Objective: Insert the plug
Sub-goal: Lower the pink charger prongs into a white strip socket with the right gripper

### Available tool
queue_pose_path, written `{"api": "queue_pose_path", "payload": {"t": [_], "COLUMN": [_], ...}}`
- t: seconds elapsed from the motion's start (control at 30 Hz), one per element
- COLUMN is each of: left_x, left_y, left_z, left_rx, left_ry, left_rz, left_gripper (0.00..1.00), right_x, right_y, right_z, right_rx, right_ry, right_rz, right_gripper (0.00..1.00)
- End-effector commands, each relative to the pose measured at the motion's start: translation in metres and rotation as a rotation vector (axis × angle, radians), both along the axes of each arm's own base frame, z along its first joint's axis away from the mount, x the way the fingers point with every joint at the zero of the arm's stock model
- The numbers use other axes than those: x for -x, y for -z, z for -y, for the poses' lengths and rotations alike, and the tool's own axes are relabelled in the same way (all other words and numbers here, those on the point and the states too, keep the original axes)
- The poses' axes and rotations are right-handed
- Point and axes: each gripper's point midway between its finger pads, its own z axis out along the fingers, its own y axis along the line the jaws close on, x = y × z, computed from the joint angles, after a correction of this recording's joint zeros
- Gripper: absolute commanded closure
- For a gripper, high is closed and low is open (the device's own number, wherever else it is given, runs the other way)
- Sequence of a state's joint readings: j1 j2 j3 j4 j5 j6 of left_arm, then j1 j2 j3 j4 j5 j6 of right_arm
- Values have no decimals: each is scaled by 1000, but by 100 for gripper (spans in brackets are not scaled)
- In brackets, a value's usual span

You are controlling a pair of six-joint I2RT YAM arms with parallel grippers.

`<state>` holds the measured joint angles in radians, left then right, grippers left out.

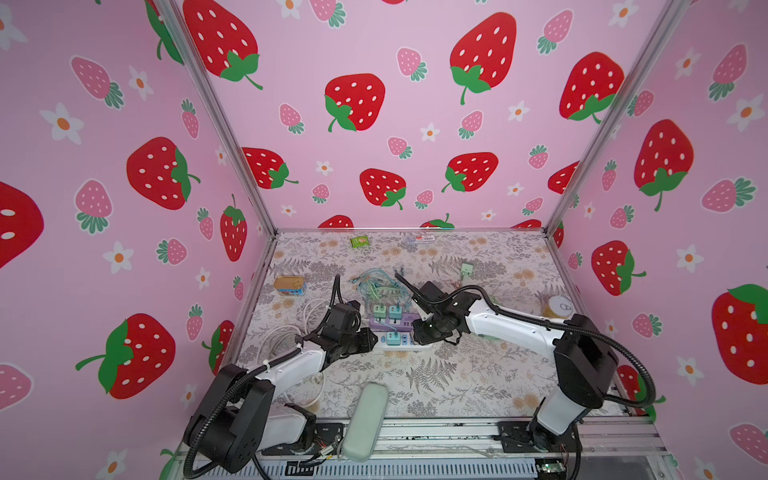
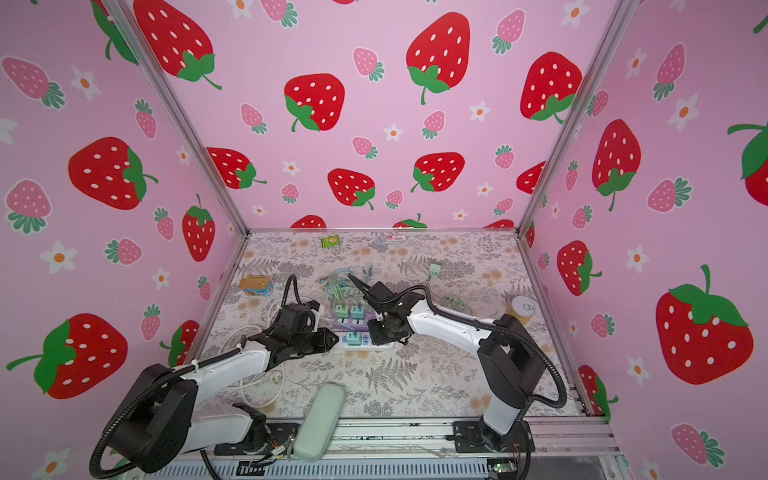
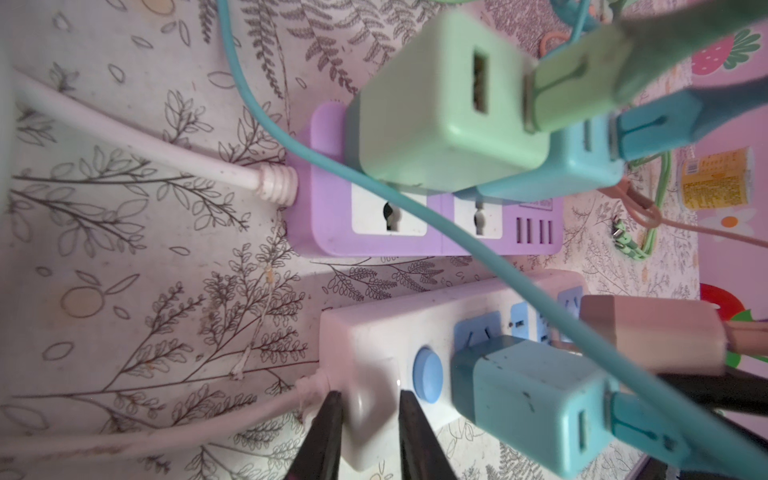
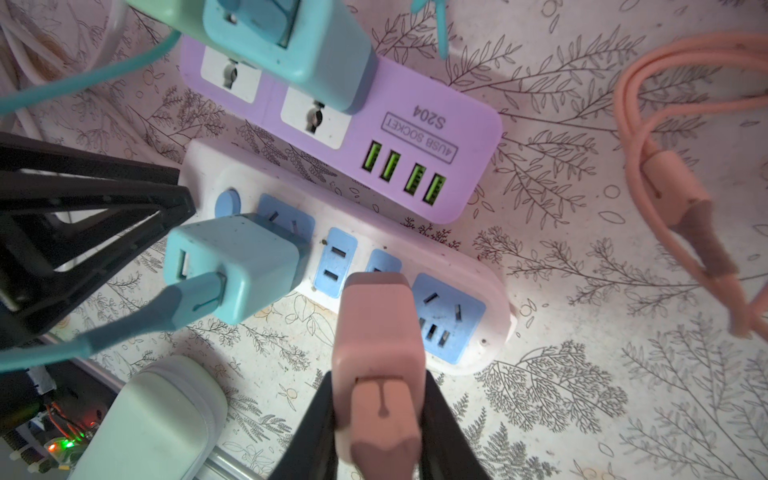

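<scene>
Pink square plastic plug point(image 4: 376, 324) at white plastic power strip point(image 4: 494, 297).
Right hand point(image 4: 378, 376) clamps the plug, front against a blue mid-strip socket point(image 4: 384, 261); left hand point(image 3: 369, 399) pinches the strip's switch end.

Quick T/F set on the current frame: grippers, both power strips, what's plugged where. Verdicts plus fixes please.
1. The right gripper is shut on the pink adapter. True.
2. The left gripper hangs free, touching nothing. False: its fingers clamp the end of the white power strip.
3. The purple power strip has four USB ports. True.
4. The white power strip has no adapter plugged into it. False: a blue adapter sits in the socket next to its blue button.
5. The pale green case lies against the back wall. False: it lies at the front edge, between the two arm bases.
</scene>
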<state>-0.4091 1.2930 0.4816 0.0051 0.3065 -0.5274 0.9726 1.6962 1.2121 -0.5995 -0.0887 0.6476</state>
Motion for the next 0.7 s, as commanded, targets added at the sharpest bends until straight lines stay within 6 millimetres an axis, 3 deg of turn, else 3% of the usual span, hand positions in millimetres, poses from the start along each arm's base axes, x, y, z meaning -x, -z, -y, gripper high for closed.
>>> {"api": "queue_pose_path", "payload": {"t": [0.0, 0.67], "left_x": [5, 14], "left_y": [1, 0], "left_z": [8, 25], "left_rx": [42, 124], "left_ry": [36, 115], "left_rz": [-14, -23], "left_gripper": [74, 76], "right_x": [0, -9], "right_y": [11, 24], "right_z": [3, 20], "right_rx": [37, 129], "right_ry": [27, 77], "right_rz": [-13, 27], "right_gripper": [100, 100]}}
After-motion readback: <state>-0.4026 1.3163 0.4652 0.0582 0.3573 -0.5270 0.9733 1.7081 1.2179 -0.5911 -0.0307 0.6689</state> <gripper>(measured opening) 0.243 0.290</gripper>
